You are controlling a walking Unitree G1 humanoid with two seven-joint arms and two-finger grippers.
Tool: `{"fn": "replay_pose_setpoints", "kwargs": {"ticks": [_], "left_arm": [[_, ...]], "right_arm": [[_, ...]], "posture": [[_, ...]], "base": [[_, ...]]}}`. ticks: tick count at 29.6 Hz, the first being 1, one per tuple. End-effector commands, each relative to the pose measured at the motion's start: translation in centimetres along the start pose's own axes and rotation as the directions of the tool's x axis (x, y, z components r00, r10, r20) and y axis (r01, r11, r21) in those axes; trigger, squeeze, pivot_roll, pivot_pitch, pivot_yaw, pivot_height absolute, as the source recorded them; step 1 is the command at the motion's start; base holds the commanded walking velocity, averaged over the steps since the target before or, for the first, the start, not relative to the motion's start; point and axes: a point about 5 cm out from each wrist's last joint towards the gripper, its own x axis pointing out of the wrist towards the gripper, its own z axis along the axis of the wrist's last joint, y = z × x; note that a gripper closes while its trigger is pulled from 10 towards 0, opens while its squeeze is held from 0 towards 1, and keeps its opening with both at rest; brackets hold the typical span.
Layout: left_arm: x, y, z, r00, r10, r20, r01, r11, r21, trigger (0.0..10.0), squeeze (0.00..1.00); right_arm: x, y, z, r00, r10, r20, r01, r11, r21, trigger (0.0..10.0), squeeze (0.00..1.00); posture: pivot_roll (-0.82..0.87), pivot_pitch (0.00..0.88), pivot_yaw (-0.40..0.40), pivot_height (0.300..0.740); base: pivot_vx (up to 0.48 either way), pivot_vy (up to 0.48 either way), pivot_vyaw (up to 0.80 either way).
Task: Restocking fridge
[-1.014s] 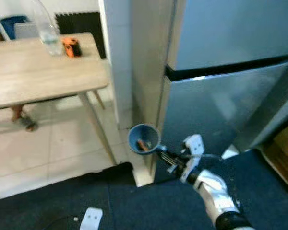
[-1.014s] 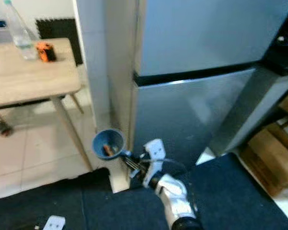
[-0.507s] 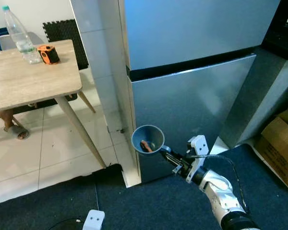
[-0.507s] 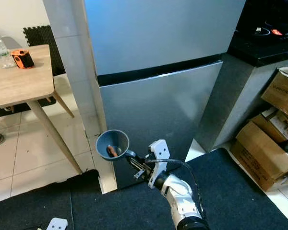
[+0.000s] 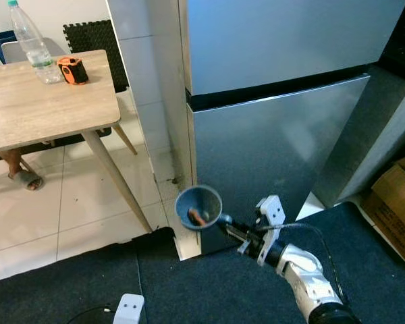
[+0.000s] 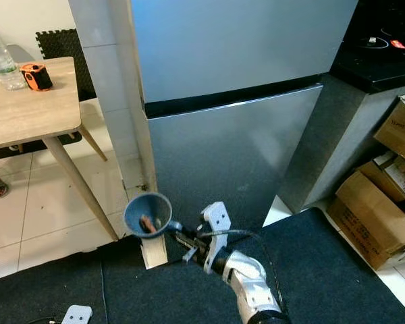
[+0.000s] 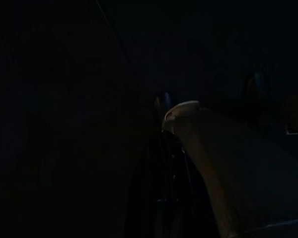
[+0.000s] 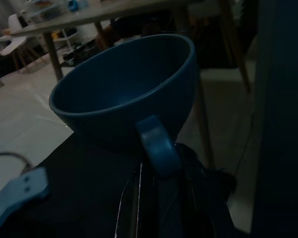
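Observation:
A silver two-door fridge [image 5: 277, 142] stands shut in front of me. My right gripper [image 5: 229, 226] is shut on the handle of a blue cup [image 5: 198, 202], held low in front of the bottom-left corner of the lower door [image 6: 229, 155]. A small orange thing [image 5: 197, 217] lies inside the cup. In the right wrist view the cup [image 8: 124, 94] sits upright with its handle [image 8: 156, 146] clamped between the dark fingers [image 8: 191, 186]. My left arm is moving; its wrist view is very dark, with only a pale tan shape [image 7: 203, 148] to make out.
A wooden table [image 5: 47, 101] stands at the left with a water bottle [image 5: 30, 40] and an orange tape measure [image 5: 72, 69]. A person's sandalled foot [image 5: 23, 177] shows under it. Cardboard boxes [image 6: 385, 209] sit at the right. A dark blue rug [image 5: 189, 290] covers the floor, with the white bracket of my left arm above it.
The view has swung from the table towards the fridge and steadied. Against the fridge, my right gripper and the cup have drifted slightly lower and to the left.

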Motion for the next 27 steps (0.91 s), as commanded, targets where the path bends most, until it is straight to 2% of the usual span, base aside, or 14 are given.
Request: {"fn": "replay_pose_setpoints", "kwargs": {"ticks": [1, 8, 14, 27], "left_arm": [[0.0, 0.3, 0.4, 1.0, 0.005, 0.016, -0.005, 1.0, -0.018, 10.0, 0.0], [0.1, 0.3, 0.6, 1.0, 0.001, 0.019, -0.001, 1.0, -0.008, 10.0, 0.0], [0.0, -0.2, -0.2, 1.0, -0.018, -0.002, 0.018, 1.0, -0.003, 10.0, 0.0], [-0.1, -0.3, -0.6, 0.999, -0.025, -0.021, 0.026, 0.999, 0.026, 10.0, 0.0]], "right_arm": [[0.0, 0.4, -0.2, 0.999, 0.03, -0.018, -0.03, 0.999, -0.009, 10.0, 0.0], [0.1, 0.4, -0.1, 0.999, 0.03, -0.014, -0.03, 1.0, -0.006, 10.0, 0.0], [0.1, 0.5, 0.0, 0.999, 0.042, -0.018, -0.042, 0.999, -0.005, 10.0, 0.0], [0.1, 0.6, -0.1, 0.998, 0.052, -0.022, -0.052, 0.999, -0.004, 10.0, 0.0]], "posture": [[-0.04, 0.06, -0.012, 0.74], [-0.04, 0.061, -0.01, 0.74], [-0.04, 0.06, -0.009, 0.74], [-0.04, 0.057, -0.01, 0.74]], "base": [[0.266, 0.0, 0.0], [0.262, 0.0, 0.0], [0.25, 0.0, 0.0], [0.246, 0.0, 0.0]]}}
